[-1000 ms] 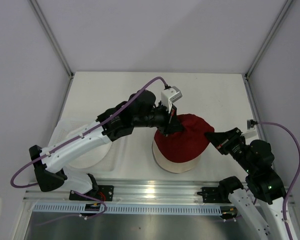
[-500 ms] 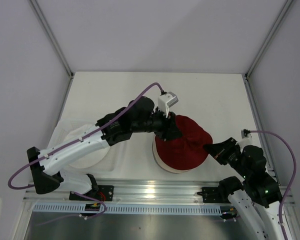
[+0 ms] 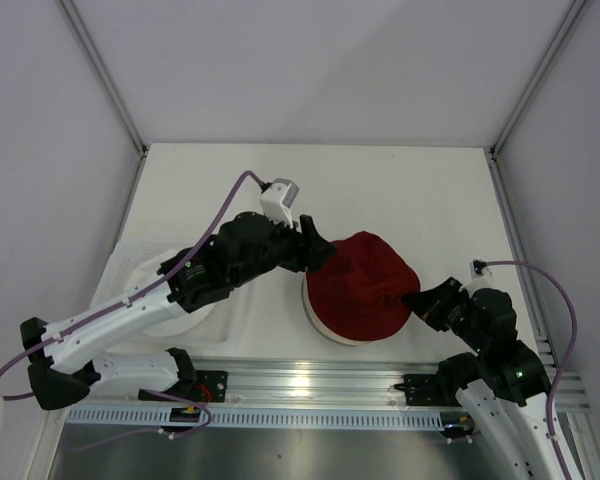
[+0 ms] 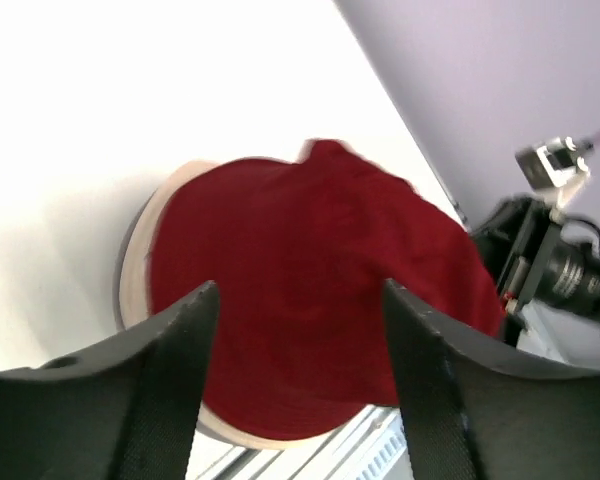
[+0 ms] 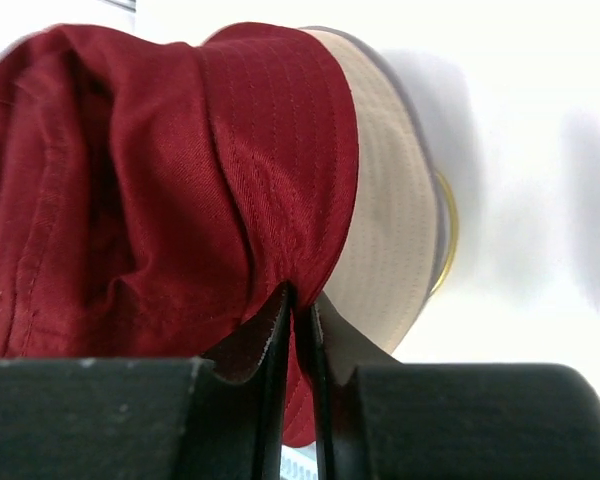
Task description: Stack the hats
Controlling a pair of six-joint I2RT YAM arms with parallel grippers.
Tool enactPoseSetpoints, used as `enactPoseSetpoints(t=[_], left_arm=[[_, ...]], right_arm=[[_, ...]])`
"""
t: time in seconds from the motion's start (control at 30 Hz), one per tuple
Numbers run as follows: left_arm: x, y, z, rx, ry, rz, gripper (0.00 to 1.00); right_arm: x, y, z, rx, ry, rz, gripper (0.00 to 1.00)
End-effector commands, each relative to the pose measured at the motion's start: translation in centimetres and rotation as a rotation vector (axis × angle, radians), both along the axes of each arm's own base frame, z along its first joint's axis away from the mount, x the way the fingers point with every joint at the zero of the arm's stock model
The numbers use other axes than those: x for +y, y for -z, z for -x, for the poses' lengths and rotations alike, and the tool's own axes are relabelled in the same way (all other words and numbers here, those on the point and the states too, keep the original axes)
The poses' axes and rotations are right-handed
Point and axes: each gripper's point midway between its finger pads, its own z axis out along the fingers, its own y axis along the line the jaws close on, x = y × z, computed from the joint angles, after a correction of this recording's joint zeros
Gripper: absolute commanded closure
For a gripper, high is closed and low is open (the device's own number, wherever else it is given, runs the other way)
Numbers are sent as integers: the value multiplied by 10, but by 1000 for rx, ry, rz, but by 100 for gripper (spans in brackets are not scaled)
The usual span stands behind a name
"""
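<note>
Now the red hat (image 3: 360,288) sits crown-up over the beige hat (image 3: 327,333), near the middle of the bench (image 3: 400,190) and a little to the right. Only a crescent of beige brim shows along the near and left side, so the red one rides pushed toward the right. The right jaws are pressed together on a fold of the red brim at its right edge (the right wrist view shows the cloth pinched between them, with beige brim just beyond). The right arm (image 3: 485,330) reaches in from the near right corner. The left jaws are spread and hold nothing. They hang just beside the far left edge of the red hat, which lies ahead of them and to the right, apparently not touching them. The white hat (image 3: 185,320) lies well to the left, seemingly in the clear tray (image 3: 120,262), mostly hidden under the left arm (image 3: 230,265). I judge two of three stacked, with the white one left to add. It lies left of the left jaws and toward the near edge, far nearer that arm than the other, so the coming move likely turns on swinging that way. Being round, the hat has no long axis to line up with, so any stretch of brim would do.
</note>
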Motion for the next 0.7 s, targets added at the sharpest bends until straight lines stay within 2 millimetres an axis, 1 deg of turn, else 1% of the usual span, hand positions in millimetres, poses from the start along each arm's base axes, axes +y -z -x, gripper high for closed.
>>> enactPoseSetpoints(t=[0.0,0.03,0.07,0.1,0.13,0.17,0.2,0.4,0.43,0.53,0.57,0.6,0.63,0.67], left_arm=[[27,6,-29,37,-254,130,28],[31,6,-29,55,-264,166,19],[28,26,-28,111,-247,186,17],[33,29,-34,128,-260,209,17],[32,29,-34,140,-247,234,17],[28,40,-30,178,-212,242,18],[26,43,-33,180,-206,259,19],[14,68,-32,262,-189,240,24],[14,73,-32,276,-199,238,24],[16,84,-33,313,-226,253,29],[18,96,-32,339,-239,267,33],[23,93,-35,338,-249,303,34],[24,92,-33,347,-238,332,35],[29,103,-34,362,-256,365,37]], right_arm=[[-7,31,-5,21,3,89,85],[-7,36,-5,23,2,99,85],[-6,38,-7,20,-1,98,85],[-3,42,-7,29,-15,91,85],[-2,42,-7,24,-21,89,85],[-1,39,-9,10,-25,84,85],[-1,38,-10,2,-26,87,84],[-5,31,-11,-29,-20,114,83],[-5,31,-11,-30,-19,116,83],[-6,30,-12,-29,-14,115,83],[-5,30,-12,-32,-15,114,83],[-5,31,-12,-29,-16,112,83],[-5,30,-12,-32,-14,112,83],[-5,31,-13,-34,-14,111,83]])
